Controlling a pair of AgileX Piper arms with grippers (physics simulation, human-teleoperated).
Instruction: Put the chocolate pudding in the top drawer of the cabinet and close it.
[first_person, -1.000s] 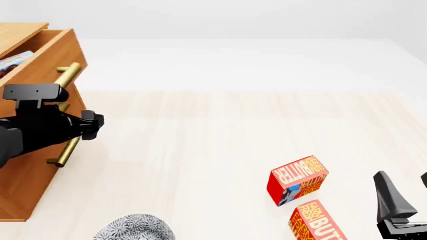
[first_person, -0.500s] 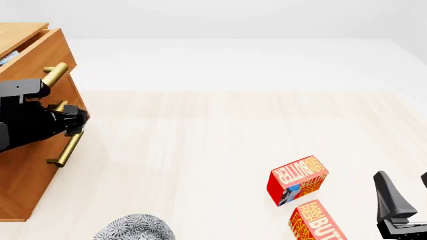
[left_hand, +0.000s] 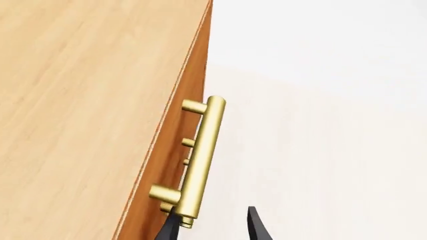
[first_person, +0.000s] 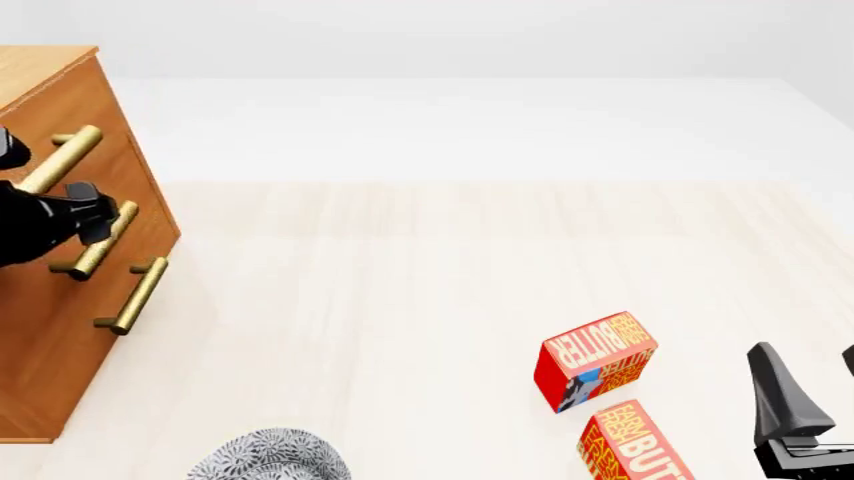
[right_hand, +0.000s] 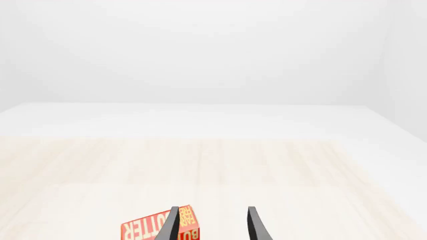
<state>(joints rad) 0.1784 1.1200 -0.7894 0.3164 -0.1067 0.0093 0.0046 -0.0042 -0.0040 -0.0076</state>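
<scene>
Pale wood-grain tabletop (first_person: 427, 300) under white backdrop. Orange-brown wooden cabinet (first_person: 60, 250) sits at 9 o'clock, its top drawer (first_person: 67, 110) flush w/ the front, so chocolate pudding box isn't visible. Left black claw (left_hand: 212, 225) has fingers apart, one fingertip (left_hand: 170, 225) touching the end of a brass bar handle (left_hand: 200, 160); nothing held. Right black claw (right_hand: 212, 225) at 4 o'clock, fingers apart, empty, near two red-orange butter boxes (first_person: 597, 360). Grey patterned round object (first_person: 267, 457) at 7 o'clock.
</scene>
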